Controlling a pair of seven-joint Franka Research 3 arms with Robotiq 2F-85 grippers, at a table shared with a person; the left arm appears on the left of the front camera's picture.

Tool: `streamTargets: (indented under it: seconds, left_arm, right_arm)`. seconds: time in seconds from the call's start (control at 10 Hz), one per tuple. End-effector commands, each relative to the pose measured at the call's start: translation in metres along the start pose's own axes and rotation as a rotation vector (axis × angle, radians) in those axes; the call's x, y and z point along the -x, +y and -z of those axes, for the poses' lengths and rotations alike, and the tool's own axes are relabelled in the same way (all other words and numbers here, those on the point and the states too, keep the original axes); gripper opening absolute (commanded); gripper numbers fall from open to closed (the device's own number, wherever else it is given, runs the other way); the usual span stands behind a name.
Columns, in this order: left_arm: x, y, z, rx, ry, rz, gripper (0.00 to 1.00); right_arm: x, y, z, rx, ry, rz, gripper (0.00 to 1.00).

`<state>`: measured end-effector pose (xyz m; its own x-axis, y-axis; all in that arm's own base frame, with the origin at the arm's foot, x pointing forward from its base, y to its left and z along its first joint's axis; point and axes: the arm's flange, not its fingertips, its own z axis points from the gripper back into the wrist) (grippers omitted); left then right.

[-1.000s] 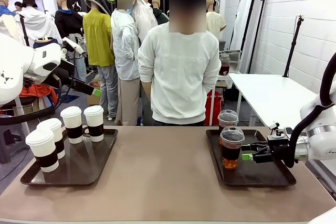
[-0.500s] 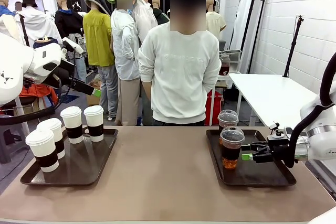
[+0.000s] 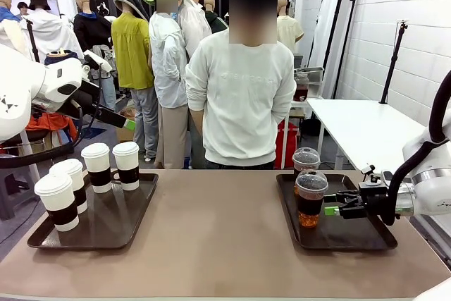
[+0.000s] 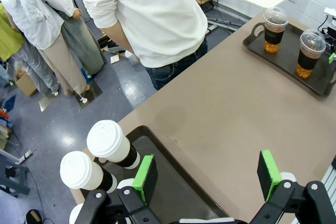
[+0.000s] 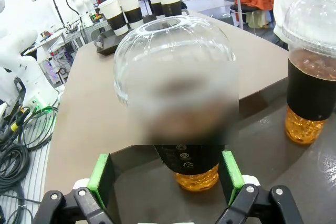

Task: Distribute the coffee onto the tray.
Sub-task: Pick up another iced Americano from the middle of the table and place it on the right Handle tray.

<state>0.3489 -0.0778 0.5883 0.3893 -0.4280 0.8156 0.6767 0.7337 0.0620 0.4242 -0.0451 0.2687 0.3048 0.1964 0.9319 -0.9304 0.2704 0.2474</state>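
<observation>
While two dome-lidded cups [image 3: 311, 199] stand on the right tray [image 3: 352, 237], the right end effector [image 3: 331, 210] flanks the nearer one, jaws spread. Four paper cups [image 3: 96, 167] fill the left tray [image 3: 106, 227]; the left end effector [image 4: 207, 179] hovers above, spread.

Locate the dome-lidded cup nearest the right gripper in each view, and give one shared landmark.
Front view: near dome-lidded cup, right of centre on the right tray.
Left wrist view: top right, the rightmost cup.
Right wrist view: centre, large, between the green fingers.
Shared landmark: the second dome-lidded cup on the same tray.
</observation>
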Motion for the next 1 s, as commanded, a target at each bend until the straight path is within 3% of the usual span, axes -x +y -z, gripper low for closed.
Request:
streamTargets:
  seconds: [0.0,0.9]
  left_arm:
    - [0.0008,-0.0005,0.0001,0.011,0.000,-0.003,1.00]
    - [0.0008,-0.0005,0.0001,0.011,0.000,-0.003,1.00]
  right_arm:
    - [0.0000,-0.0009,0.0020,-0.006,-0.007,-0.001,1.00]
    - [0.0000,-0.0009,0.0020,-0.006,-0.007,-0.001,1.00]
